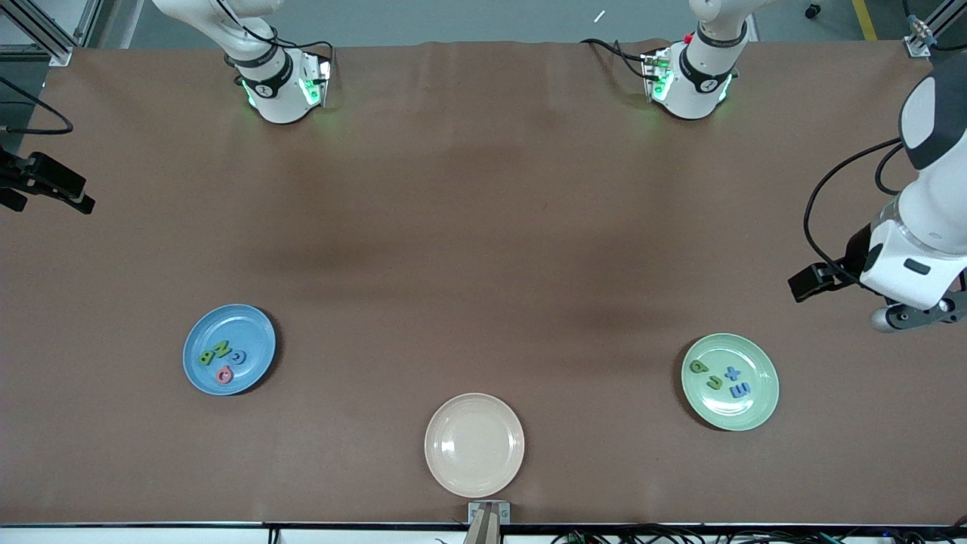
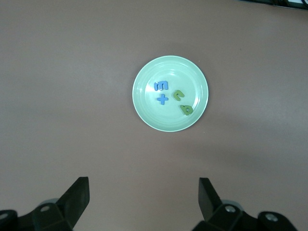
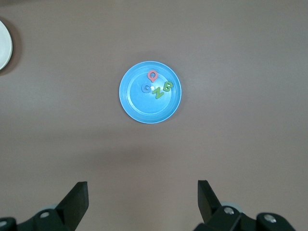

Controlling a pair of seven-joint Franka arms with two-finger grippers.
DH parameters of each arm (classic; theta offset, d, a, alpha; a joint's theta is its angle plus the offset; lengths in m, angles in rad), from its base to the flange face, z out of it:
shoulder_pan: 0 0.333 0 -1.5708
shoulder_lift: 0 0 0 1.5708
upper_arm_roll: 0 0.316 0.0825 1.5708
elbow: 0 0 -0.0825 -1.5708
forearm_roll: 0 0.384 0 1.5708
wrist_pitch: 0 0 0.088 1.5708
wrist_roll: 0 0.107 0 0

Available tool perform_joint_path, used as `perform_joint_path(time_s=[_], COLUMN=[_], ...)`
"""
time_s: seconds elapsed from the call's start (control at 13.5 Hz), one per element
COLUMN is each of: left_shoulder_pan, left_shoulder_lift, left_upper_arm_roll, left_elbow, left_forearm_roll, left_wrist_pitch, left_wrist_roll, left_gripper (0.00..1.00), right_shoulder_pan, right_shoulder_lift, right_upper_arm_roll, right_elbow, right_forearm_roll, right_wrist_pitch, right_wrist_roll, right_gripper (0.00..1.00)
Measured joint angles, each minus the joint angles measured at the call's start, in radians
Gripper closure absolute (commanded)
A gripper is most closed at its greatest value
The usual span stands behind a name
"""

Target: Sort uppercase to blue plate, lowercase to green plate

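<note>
Brown paper covers the whole table [image 1: 483, 227], and from where I stand the sorting looks finished: I can't spot a single foam letter lying loose on it. The blue plate [image 1: 198, 370], toward the right arm's end, holds the uppercase [image 1: 221, 357] in a tight cluster near its middle, a green B [image 3: 168, 87] and green N [image 3: 159, 93] side by side, a blue G [image 3: 146, 88] next to them and a pink-red Q [image 3: 152, 75] just beside that. The green plate [image 1: 759, 404], toward the left arm's end, carries the lowercase [image 1: 721, 378], a blue m [image 2: 161, 85], a blue x [image 2: 163, 99] that reads almost like a plus sign, and two green pieces, one a curved n or u [image 2: 178, 95], the other a q or b shape [image 2: 186, 110], all lying flat and a little spread. Between the two, nearer the front camera, a beige plate [image 1: 474, 444] sits with nothing in it. The left hand [image 2: 143, 192] hangs high above the green plate with its fingers spread wide and nothing between them; the right hand [image 3: 143, 192] does the same above the blue plate, fingers apart and holding nothing. My guess is that no further pick is called for, only pulling both arms clear and leaving the plates as they lie
</note>
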Motion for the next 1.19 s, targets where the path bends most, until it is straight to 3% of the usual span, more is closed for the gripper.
perform_joint_path(time_s=[0.37,0.52,0.81,1.04,1.19], left_shoulder_pan=[-0.005,-0.068,-0.240,-0.312,-0.321], left_shoulder_lift=[-0.068,-0.115,-0.215,-0.273,-0.301], left_upper_arm_roll=[0.006,0.089,0.347,0.427,0.439], left_elbow=[0.000,-0.002,-0.051,-0.117,-0.148], left_forearm_roll=[-0.036,-0.084,-0.195,-0.201,-0.201], left_wrist_pitch=[-0.073,-0.118,-0.138,-0.138,-0.138], left_wrist_roll=[0.050,0.083,0.181,0.191,0.213], left_gripper=[0.00,0.00,0.00,0.00,0.00], right_shoulder_pan=[-0.001,-0.002,-0.004,-0.004,-0.004], right_shoulder_lift=[-0.016,-0.016,-0.016,-0.016,-0.016], right_upper_arm_roll=[0.029,0.032,0.032,0.032,0.032], right_elbow=[0.000,-0.001,-0.002,-0.002,-0.002], right_forearm_roll=[0.000,0.000,0.000,0.000,0.000], right_wrist_pitch=[-0.016,-0.017,-0.021,-0.022,-0.022], right_wrist_roll=[-0.001,-0.001,-0.001,-0.001,-0.001], right_gripper=[0.00,0.00,0.00,0.00,0.00])
